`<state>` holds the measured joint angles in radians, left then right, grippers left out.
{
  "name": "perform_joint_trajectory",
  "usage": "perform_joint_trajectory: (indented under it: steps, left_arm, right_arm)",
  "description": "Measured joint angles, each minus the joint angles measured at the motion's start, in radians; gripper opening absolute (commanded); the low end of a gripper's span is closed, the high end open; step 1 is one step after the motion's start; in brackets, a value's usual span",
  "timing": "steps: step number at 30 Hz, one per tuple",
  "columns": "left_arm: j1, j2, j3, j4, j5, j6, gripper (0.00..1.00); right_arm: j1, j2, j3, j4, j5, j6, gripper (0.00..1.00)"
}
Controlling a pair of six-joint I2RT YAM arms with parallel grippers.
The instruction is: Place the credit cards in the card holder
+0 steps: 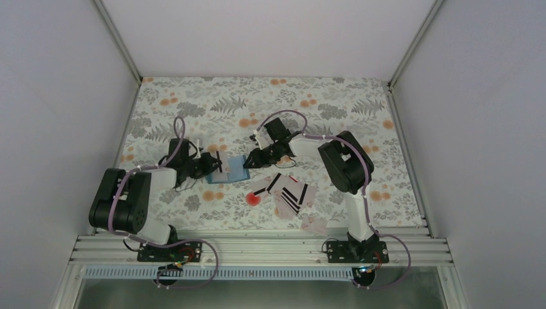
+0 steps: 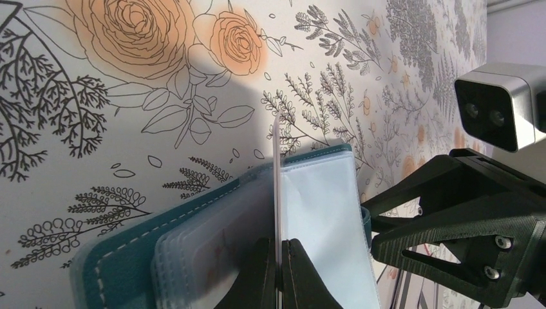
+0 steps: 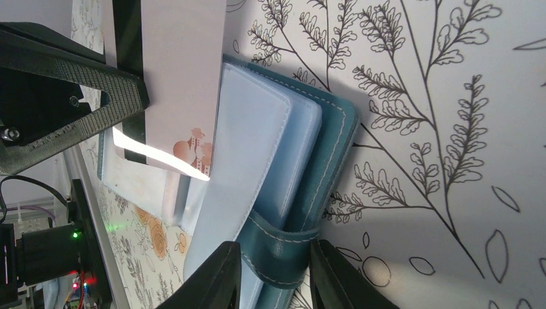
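Left end effector [image 2: 279, 251] pinches a card [image 3: 183, 77]; right end effector [image 3: 273, 261] clamps card holder [image 3: 328, 148] tab [image 3: 283, 241]; spare cards [image 1: 288, 192] nearby.

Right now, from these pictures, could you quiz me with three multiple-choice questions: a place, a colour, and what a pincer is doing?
1. Relative to the card holder, the loose cards lie: A) to its left; B) to its right; C) on top of it.
2. The card holder's cover is: A) red; B) yellow; C) blue.
3. The left pincer is: A) clamped on a card; B) open, empty; C) gripping a cable.
Answers: 1 B, the top view shows them on the table to its right; 2 C, the stitched cover is blue; 3 A, it pinches a card seen edge-on.
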<state>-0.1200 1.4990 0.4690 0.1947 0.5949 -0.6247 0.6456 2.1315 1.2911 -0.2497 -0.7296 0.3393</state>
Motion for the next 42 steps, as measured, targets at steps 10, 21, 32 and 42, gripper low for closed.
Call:
perform_joint_trajectory:
  steps: [10,21,32,42]
  left_arm:
    - [-0.001,0.006,-0.064,0.105,0.047,-0.111,0.03]
    - [-0.001,0.002,-0.075,0.111,0.064,-0.123,0.02]
    - [-0.001,0.003,-0.100,0.134,0.111,-0.175,0.02]
    - [0.000,0.045,-0.053,0.072,0.156,-0.198,0.02]
  right_arm:
    - [0.000,-0.001,-0.005,0.003,0.000,0.000,0.29]
    - [0.000,-0.006,-0.016,0.020,0.002,-0.001,0.29]
    - [0.000,-0.006,-0.016,0.019,0.001,-0.005,0.29]
    - [0.000,-0.006,-0.016,0.019,0.001,-0.005,0.29]
